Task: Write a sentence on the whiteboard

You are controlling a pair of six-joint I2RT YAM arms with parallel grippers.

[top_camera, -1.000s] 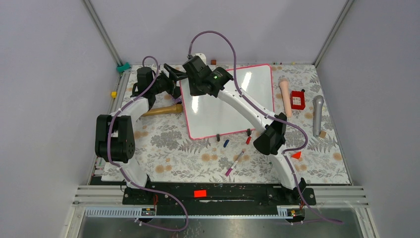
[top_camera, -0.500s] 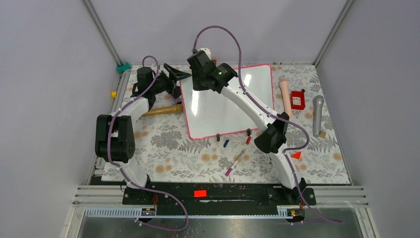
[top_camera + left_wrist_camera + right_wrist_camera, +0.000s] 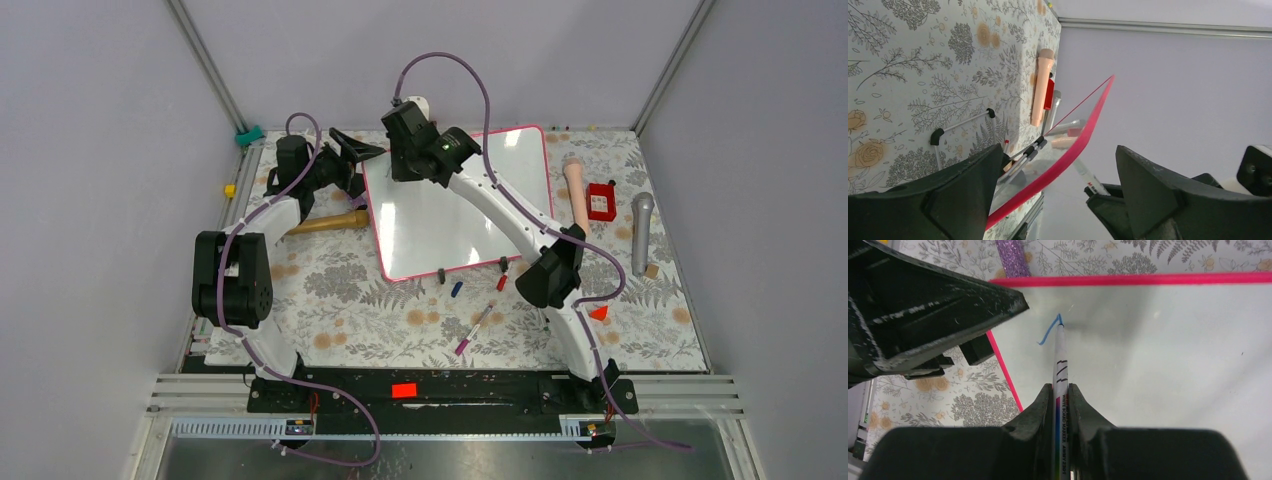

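Whiteboard [image 3: 420, 235]: upper centre of the overhead view, propped at a tilt. Your right gripper [image 3: 1062, 390] is clamped on the marker [image 3: 1060, 360]. Its tip touches the board at a short blue stroke [image 3: 1048, 332], upper left of the right wrist view, so the sentence looks barely begun. Your left gripper [image 3: 1058, 160] has its jaws wide apart, straddling the pink rim [image 3: 1083, 135], probably to stop the board sliding under pen pressure.
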